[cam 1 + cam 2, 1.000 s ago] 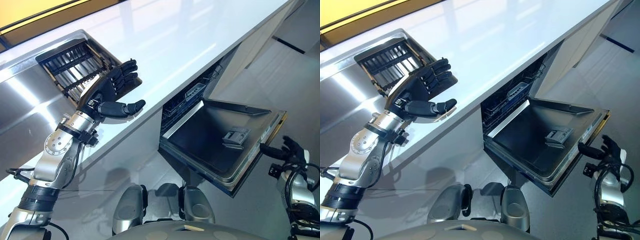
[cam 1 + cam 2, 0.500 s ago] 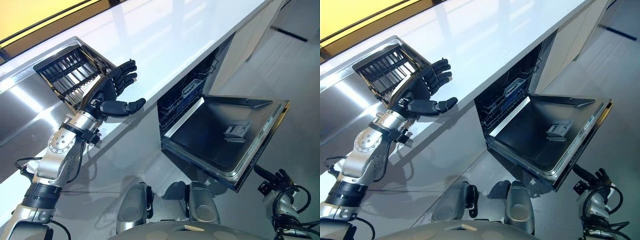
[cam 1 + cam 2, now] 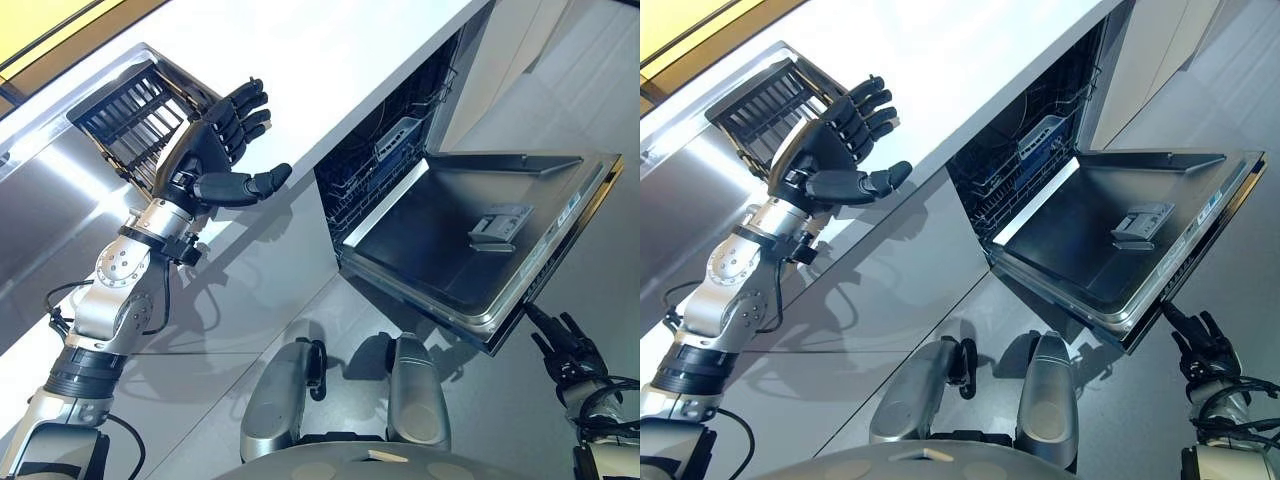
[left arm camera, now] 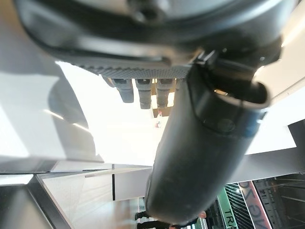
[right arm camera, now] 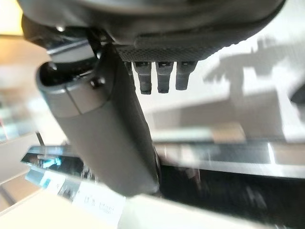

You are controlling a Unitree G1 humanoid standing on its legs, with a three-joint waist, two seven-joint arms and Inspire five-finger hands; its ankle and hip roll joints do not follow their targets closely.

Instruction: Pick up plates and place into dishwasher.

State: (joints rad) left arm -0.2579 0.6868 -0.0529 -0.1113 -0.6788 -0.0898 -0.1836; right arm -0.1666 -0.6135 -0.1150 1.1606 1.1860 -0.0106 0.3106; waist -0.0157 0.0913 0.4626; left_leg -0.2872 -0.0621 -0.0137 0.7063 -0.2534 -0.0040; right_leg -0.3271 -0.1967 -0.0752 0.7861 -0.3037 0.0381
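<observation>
The dishwasher (image 3: 400, 160) stands open under the white counter (image 3: 330, 50), its door (image 3: 480, 250) folded down flat and a wire rack (image 3: 1025, 150) showing inside. My left hand (image 3: 215, 150) is raised over the counter's front edge beside a dark dish rack (image 3: 130, 115), fingers straight and thumb spread, holding nothing. My right hand (image 3: 565, 350) hangs low below the door's outer corner, fingers straight and empty. I see no plate in the dish rack or on the counter.
A steel sink surface (image 3: 50, 200) lies left of the dish rack. The lowered door juts out into the floor space on the right. Grey floor (image 3: 600, 90) stretches beyond the dishwasher.
The camera has shifted, so the whole scene sits differently. My right hand has dropped from beside the door's edge to below its corner. The left hand holds the same open pose.
</observation>
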